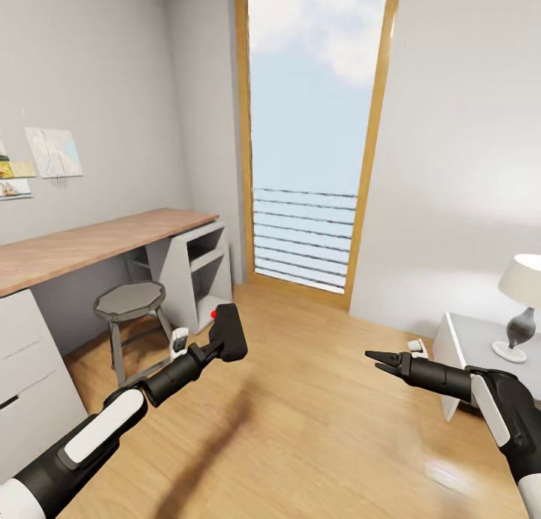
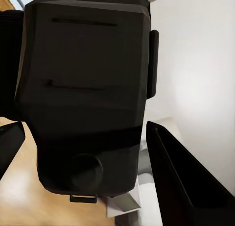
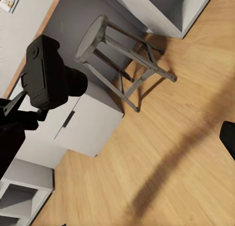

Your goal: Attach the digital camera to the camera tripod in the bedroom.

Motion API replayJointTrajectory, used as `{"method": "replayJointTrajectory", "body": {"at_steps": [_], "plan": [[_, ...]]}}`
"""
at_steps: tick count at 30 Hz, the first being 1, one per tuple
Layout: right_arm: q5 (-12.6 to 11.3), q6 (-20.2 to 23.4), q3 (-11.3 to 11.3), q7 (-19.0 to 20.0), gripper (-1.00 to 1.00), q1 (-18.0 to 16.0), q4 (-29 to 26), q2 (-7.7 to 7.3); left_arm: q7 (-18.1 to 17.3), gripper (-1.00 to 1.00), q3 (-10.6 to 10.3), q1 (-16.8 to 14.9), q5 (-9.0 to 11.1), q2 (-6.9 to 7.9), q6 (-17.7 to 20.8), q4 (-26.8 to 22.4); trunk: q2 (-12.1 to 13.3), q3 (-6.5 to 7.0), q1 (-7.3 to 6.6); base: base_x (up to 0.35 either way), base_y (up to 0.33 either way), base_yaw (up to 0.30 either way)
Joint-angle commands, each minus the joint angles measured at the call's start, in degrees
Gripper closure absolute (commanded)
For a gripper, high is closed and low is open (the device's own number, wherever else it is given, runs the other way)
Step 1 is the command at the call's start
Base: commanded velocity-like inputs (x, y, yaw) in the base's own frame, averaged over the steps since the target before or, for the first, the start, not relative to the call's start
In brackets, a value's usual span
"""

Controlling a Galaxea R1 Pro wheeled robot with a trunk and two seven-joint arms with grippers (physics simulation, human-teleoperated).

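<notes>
At the left, past the wooden table (image 1: 90,245) and stool (image 1: 129,303), the left tool (image 1: 222,340) grips the digital camera (image 1: 228,331) above the floor. It looks rigid, chunky, probably fragile; hold the body sides. No readable writing. The right tool (image 1: 373,360) hangs empty, jaws parted.

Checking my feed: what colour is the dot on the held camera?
Red, on the black camera; clearest in the head view.
</notes>
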Motion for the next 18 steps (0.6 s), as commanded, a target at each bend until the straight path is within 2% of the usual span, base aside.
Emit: {"method": "replayJointTrajectory", "body": {"at_steps": [1,7,18], "plan": [[0.1,0.2,-0.1,0.2,-1.0,0.0,0.0,-0.02,-0.1,1.0,-0.1,-0.1,0.5,-0.4,0.2,0.2,0.4,0.13,-0.24,0.0,0.0,0.0],[0.0,0.2,-0.1,0.3,-1.0,0.0,0.0,-0.03,0.4,1.0,0.0,-0.1,0.3,-2.11,0.2,0.7,2.8,1.2,-1.55,0.0,0.0,0.0],[0.0,0.3,-0.1,0.4,-1.0,0.0,0.0,-0.01,0.5,1.0,0.0,-0.1,0.2,-2.54,0.1,0.6,7.2,3.18,-3.97,0.0,0.0,0.0]]}}
